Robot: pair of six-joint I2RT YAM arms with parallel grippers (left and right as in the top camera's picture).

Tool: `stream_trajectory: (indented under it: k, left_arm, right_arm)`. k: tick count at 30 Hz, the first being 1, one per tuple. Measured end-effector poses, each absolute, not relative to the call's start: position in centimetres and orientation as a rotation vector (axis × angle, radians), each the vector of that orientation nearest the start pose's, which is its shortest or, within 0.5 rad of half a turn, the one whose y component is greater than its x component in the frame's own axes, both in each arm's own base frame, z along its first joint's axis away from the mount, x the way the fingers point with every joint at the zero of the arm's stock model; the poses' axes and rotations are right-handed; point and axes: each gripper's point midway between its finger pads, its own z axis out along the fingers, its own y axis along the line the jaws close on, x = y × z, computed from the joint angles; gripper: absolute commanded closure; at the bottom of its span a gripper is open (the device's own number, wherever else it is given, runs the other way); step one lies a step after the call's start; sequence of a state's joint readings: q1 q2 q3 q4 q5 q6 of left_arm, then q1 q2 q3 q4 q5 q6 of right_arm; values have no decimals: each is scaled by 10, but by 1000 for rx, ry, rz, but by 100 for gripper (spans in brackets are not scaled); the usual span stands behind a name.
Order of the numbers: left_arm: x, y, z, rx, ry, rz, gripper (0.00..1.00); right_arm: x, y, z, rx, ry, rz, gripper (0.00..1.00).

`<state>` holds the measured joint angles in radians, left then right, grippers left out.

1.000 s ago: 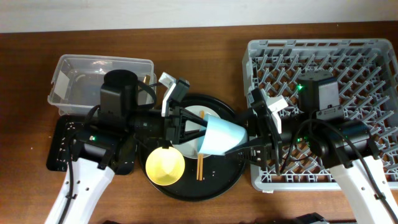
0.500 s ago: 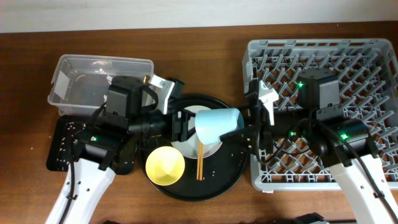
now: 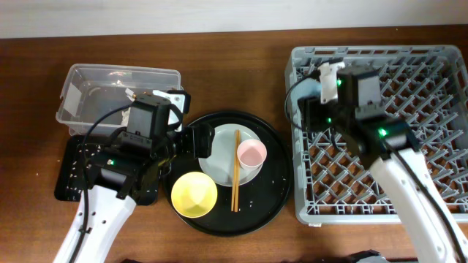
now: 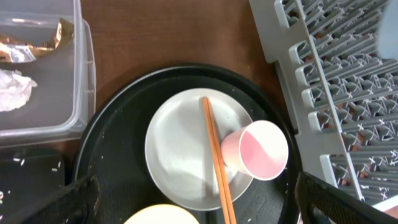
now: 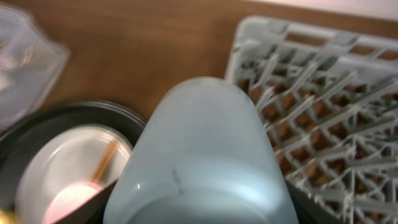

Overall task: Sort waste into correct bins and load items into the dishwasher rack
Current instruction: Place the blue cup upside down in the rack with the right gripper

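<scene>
My right gripper is shut on the light-blue cup, which fills the right wrist view and hangs over the left edge of the grey dishwasher rack. My left gripper stands wide open and holds nothing, above the pale plate. The pink cup stands upright on that plate, beside the brown chopsticks. The yellow bowl sits next to the plate. In the clear tub lie a crumpled napkin and a gold foil wrapper.
Plate, bowl and chopsticks rest on a big round black tray between the tub and the rack. A shallow black rectangular tray with pale crumbs lies at the left, partly under my left arm. The rack's upright pegs stand close to the cup.
My left gripper opened, let go of the light-blue cup and drew back to the left. My right gripper carried the cup down and right to the rack's left edge, uncovering the pink cup.
</scene>
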<state>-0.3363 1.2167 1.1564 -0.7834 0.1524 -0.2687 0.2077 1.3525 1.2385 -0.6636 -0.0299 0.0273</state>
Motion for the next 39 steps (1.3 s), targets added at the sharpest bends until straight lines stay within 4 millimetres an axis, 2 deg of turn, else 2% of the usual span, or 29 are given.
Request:
stream_trajectory:
  k: [2, 4, 6, 10, 12, 13, 14, 15, 20, 21, 22, 23, 25, 27, 32, 34, 35, 37, 39]
  left_arm:
    - [312, -136, 224, 153, 2448, -453, 1]
    - [312, -136, 224, 153, 2447, -452, 1]
    - [312, -136, 224, 152, 2449, -452, 1]
    - [312, -136, 224, 152, 2449, -452, 1]
    - [312, -136, 224, 153, 2448, -452, 1]
    - [312, -136, 224, 153, 2449, -452, 1]
    - [312, -136, 224, 152, 2449, -452, 1]
    - [312, -136, 224, 152, 2449, -452, 1]
    - [312, -136, 224, 153, 2448, -452, 1]
    - [312, -136, 224, 152, 2448, -452, 1]
    - [312, -136, 224, 152, 2448, -452, 1]
    - [312, -136, 224, 153, 2449, -452, 1]
    - [312, -136, 224, 152, 2449, -452, 1]
    - [312, -136, 224, 152, 2449, -452, 1]
    - [312, -136, 224, 153, 2448, -452, 1]
    - [320, -139, 232, 153, 2399, -463, 1]
    - [321, -139, 233, 137, 2393, -472, 4]
    - [318, -146, 234, 107, 2403, -542, 36]
    - [313, -162, 231, 111, 2430, -627, 45]
  right_arm:
    - [412, 56, 201, -127, 2375, 91, 38]
    - [430, 29, 164, -44, 2443, 54, 38]
    - [441, 23, 131, -27, 2501, 93, 38]
    - [451, 28, 134, -43, 2480, 145, 38]
    - [446, 34, 113, -50, 2539, 190, 38]
    - [445, 34, 110, -50, 2545, 195, 38]
    - [447, 35, 112, -53, 2534, 199, 35]
    - [446, 35, 111, -49, 2540, 204, 23]
    - [443, 36, 109, -54, 2553, 211, 13]
    - [440, 36, 110, -52, 2566, 213, 1]
    - [433, 37, 115, -53, 2587, 221, 2]
    - [429, 39, 133, -58, 2578, 233, 2]
    - [422, 45, 228, -91, 2392, 273, 2]
    - [409, 47, 256, -101, 2339, 280, 1]
    - [409, 47, 254, -102, 2346, 286, 2]
    - [409, 48, 254, -101, 2346, 288, 2]
    - [409, 48, 254, -102, 2346, 290, 1]
    - [409, 48, 254, -103, 2346, 289, 2]
    - [409, 48, 254, -103, 2346, 289, 2]
